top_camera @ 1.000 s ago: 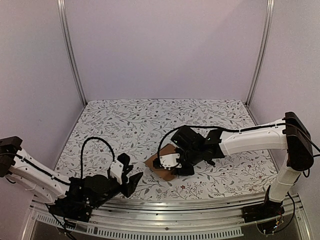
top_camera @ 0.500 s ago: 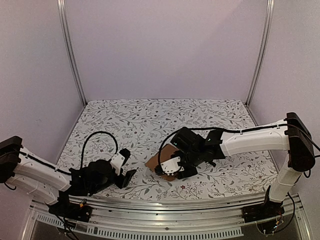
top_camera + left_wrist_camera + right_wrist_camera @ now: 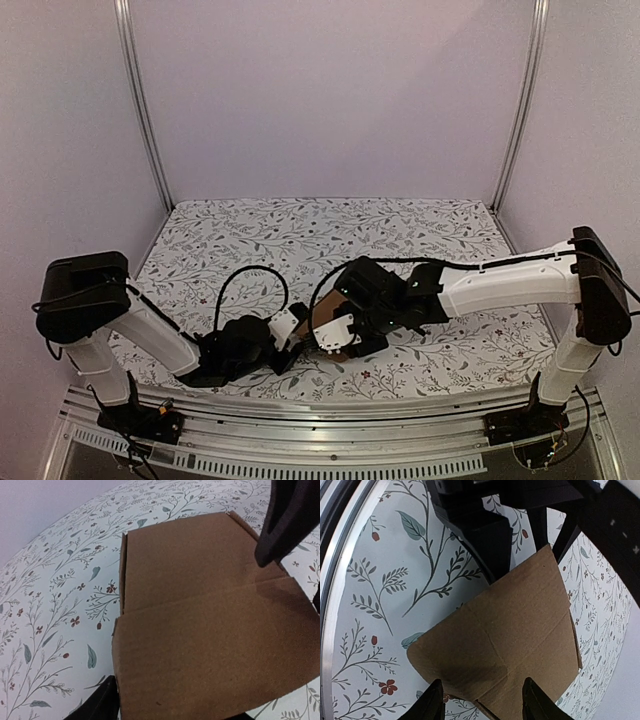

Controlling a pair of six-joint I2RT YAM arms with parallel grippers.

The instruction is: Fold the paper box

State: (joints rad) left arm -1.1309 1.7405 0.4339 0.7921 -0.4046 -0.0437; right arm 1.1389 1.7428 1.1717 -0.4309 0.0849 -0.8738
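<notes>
The paper box (image 3: 323, 318) is plain brown cardboard with creased panels, lying on the flowered table a little in front of its middle. My left gripper (image 3: 292, 338) reaches it from the left, and its fingers stand apart round the box's near end. In the left wrist view the box (image 3: 200, 630) fills much of the frame and hides part of the left gripper (image 3: 170, 712). My right gripper (image 3: 338, 338) hangs over the box from the right. In the right wrist view its open gripper (image 3: 485, 700) straddles the box (image 3: 510, 630), and one right finger (image 3: 285, 520) reaches down to the box's top.
The flowered tablecloth (image 3: 300, 240) covers the whole table. An aluminium rail (image 3: 330, 415) runs along the near edge, close to the box, and shows as a rail (image 3: 340, 555) in the right wrist view. Pale walls with metal posts (image 3: 140, 110) close in three sides.
My left arm has swung right from the near edge up to the box. The right gripper has stayed over the box.
</notes>
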